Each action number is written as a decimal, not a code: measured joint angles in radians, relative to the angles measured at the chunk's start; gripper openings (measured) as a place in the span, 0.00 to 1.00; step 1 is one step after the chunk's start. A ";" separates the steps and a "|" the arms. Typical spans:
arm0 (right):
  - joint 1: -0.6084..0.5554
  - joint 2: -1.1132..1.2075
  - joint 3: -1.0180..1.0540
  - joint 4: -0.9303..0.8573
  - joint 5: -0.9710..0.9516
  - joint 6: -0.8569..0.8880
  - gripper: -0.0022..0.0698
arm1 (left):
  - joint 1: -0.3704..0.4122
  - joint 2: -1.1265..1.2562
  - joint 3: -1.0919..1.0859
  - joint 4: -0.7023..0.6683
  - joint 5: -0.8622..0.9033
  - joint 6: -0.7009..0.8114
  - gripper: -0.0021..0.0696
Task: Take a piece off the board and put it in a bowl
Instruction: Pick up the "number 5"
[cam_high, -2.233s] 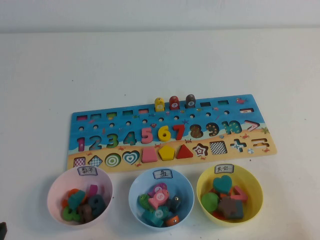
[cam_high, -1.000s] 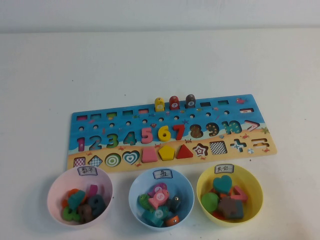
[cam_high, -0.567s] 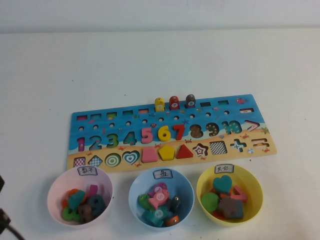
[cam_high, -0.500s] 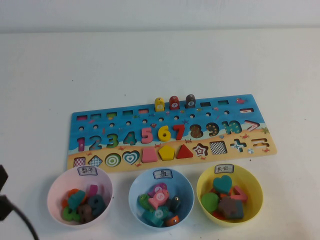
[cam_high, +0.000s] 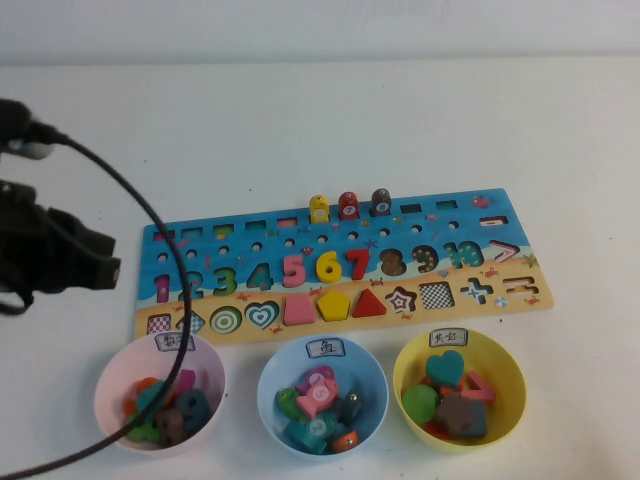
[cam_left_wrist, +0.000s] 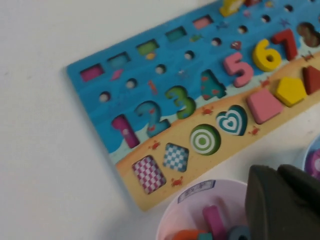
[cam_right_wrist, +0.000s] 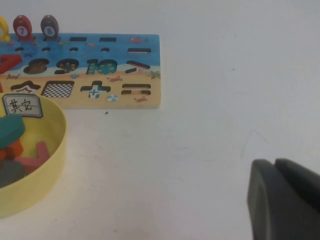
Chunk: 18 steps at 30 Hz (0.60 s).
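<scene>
The piece (cam_high: 293, 270), a pink 5, sits in the board (cam_high: 340, 262), mid-row; the left gripper (cam_high: 100, 258) hovers far left, shut and empty. Left wrist: the piece (cam_left_wrist: 239, 69) looks light, rigid; pinch its flat sides. Right wrist: the right gripper (cam_right_wrist: 280, 197) parked, shut and empty too.

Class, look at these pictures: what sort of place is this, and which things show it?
Probably a robot test bench set up for toy sorting: a plain white table, a number puzzle board, three labelled bowls like the pink bowl, and the left gripper over the table left of the board. The right gripper is parked aside.

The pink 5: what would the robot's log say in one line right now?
pink 5: seated in board | left gripper: left of board, above bare table, holding nothing | right gripper: off board, over bare table | pink bowl: awaiting 5
</scene>
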 joint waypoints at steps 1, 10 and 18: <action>0.000 0.000 0.000 0.000 0.000 0.000 0.01 | 0.000 0.037 -0.030 -0.031 0.029 0.053 0.03; 0.000 0.000 0.000 0.000 0.000 0.000 0.01 | -0.009 0.387 -0.326 -0.168 0.227 0.501 0.03; 0.000 0.000 0.000 0.000 0.000 0.000 0.01 | -0.156 0.693 -0.674 0.023 0.432 0.642 0.03</action>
